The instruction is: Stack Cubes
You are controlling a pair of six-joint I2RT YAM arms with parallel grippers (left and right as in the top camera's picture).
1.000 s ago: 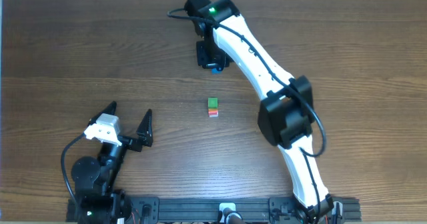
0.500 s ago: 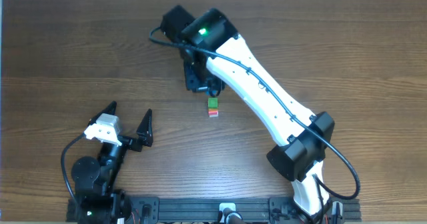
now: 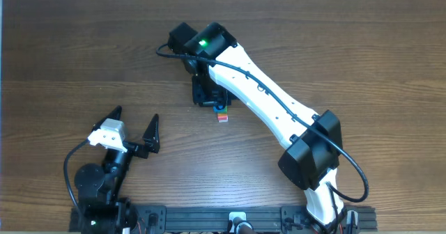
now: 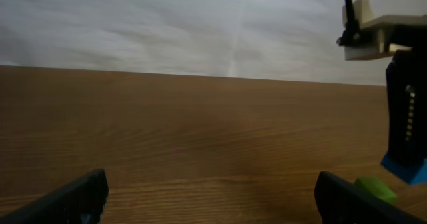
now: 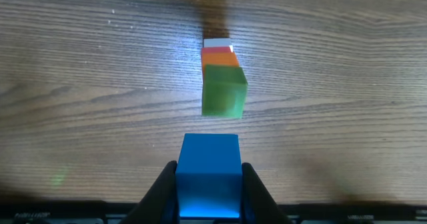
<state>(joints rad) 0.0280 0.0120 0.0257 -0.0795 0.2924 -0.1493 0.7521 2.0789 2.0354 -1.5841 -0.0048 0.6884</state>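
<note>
The right pincer is clenched on a smooth, sharp-edged blue cube, one dark finger pressed against each of two opposite faces. The cube is held level, clear of the wood, with its faces square to the fingers.

The white-shelled right arm stretches from its base diagonally across the middle of the counter. Its black wrist is bent down so that the pincer points at the surface.

Just beside the held cube, apart from it, stands a small upright column whose long axis is vertical. A matte green cube is on top, a thin orange block lies under it, and a white block sits at the bottom on the wood. In the left wrist view the blue cube hangs slightly higher than the green cube's top and to one side of it.

The left pincer is released, its black fingers spread wide. It lies low near its base, well apart from the column. The brown wood-grain counter has straight streaks.
</note>
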